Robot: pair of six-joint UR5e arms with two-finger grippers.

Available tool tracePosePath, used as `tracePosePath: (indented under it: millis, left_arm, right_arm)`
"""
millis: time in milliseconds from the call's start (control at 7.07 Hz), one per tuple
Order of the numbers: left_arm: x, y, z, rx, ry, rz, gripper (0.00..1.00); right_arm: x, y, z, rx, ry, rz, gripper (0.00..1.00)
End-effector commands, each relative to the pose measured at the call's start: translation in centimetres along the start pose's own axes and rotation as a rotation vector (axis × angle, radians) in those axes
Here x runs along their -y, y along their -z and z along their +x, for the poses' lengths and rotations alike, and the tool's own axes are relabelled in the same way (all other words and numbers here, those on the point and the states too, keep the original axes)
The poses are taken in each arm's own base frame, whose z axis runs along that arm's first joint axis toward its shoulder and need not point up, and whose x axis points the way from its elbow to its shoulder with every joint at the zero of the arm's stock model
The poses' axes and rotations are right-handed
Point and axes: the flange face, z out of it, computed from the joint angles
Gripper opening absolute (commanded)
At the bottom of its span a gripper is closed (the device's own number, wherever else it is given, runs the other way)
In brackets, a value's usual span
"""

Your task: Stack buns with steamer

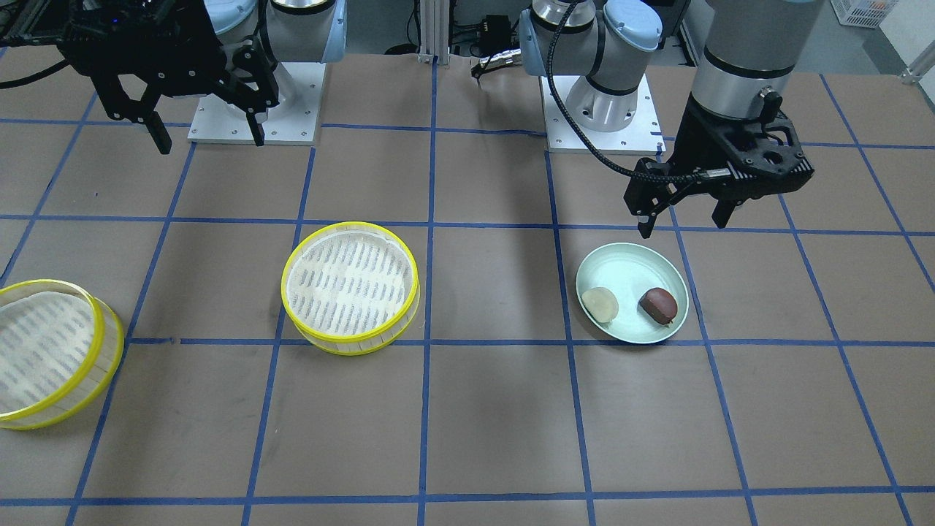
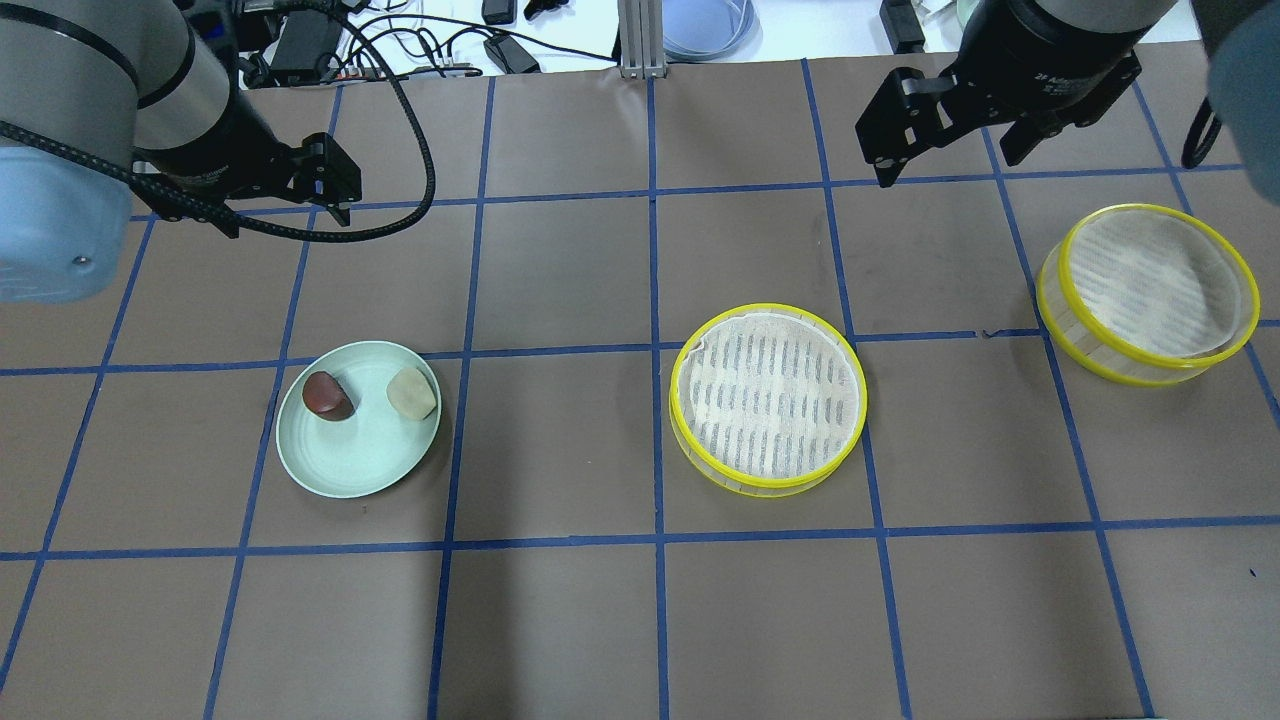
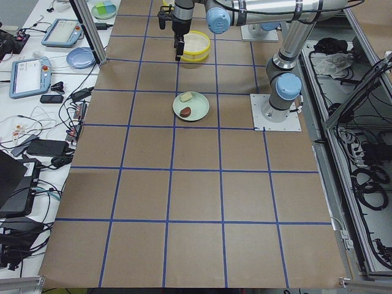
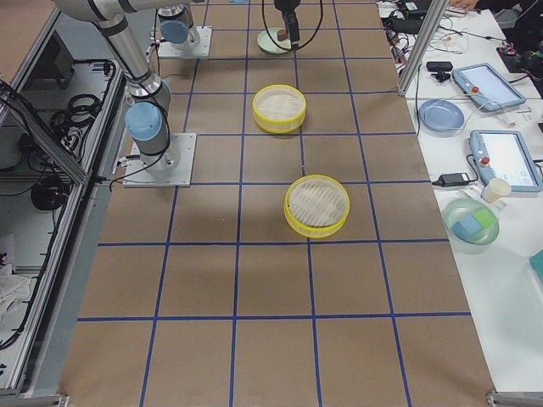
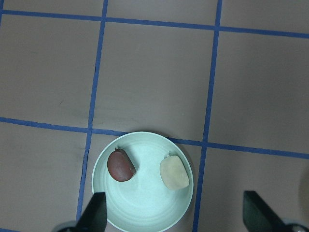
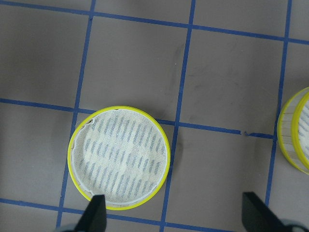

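A pale cream bun [image 1: 600,304] and a dark reddish-brown bun [image 1: 659,305] lie side by side on a mint-green plate [image 1: 628,263]. My left gripper [image 1: 683,219] hangs open and empty above the table just behind the plate; its wrist view shows the brown bun [image 5: 120,165] and cream bun [image 5: 174,173] below. A yellow-rimmed steamer tray [image 1: 350,287] with a cloth liner sits mid-table. A second steamer tray [image 1: 47,361] sits towards my right end. My right gripper [image 1: 210,139] is open and empty, raised between the two trays [image 6: 119,157].
Brown paper with a blue tape grid [image 2: 655,450] covers the table. The arm bases [image 1: 599,124] stand on white plates at the robot side. Cables and devices [image 2: 400,50] lie beyond the far edge.
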Motion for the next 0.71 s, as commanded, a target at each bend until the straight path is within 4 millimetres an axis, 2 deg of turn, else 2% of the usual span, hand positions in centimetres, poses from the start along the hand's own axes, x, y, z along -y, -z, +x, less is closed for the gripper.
tracePosePath:
  millis: [0,141,283,424,566]
  left_arm:
    - [0.1,-1.1,-0.2,0.005,-0.007,-0.012,1.0]
    - [1.4,-0.5,-0.6,-0.004,0.006,0.076,1.0]
    - [2.2,-3.1,-1.8,0.009,0.027,0.048,1.0]
    - [2.3,-6.6,-3.4,0.002,0.073,-0.028,1.0]
    - [1.5,-9.2,-4.9,-0.086,0.126,-0.089,1.0]
  right_arm:
    - [0.0,0.0,0.0,-0.001,0.0,0.001,1.0]
    - [0.0,0.0,0.0,-0.001,0.0,0.001,1.0]
    - [0.0,-0.1,0.0,-0.001,0.0,-0.001,1.0]
    - [0.0,-0.1,0.0,-0.001,0.0,-0.002,1.0]
    - [-0.1,-0.3,0.1,-0.005,0.0,-0.006,1.0]
